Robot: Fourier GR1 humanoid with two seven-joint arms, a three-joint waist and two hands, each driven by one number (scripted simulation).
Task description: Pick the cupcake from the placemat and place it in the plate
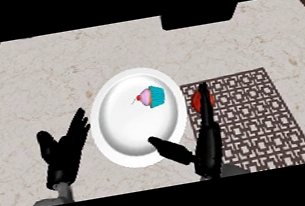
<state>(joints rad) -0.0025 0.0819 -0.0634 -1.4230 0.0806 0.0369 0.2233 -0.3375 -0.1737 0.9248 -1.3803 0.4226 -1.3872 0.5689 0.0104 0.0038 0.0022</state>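
Head view, cupcake: you see the small pink-frosted cupcake in its teal wrapper [153,96] lying tipped inside the round white plate [121,133], off the brown patterned placemat [256,114].
Right hand [208,145]: fingers straight, empty, over the placemat's edge.
Left hand [61,157]: open, resting left.
Handling: probably light, frosting soft; hold the wrapper's sides.

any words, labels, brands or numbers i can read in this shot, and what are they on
None: no text can be read anywhere in the head view.
The cupcake, white plate and marble counter carry no writing.
The patterned placemat shows only a geometric lattice, no letters or numbers.
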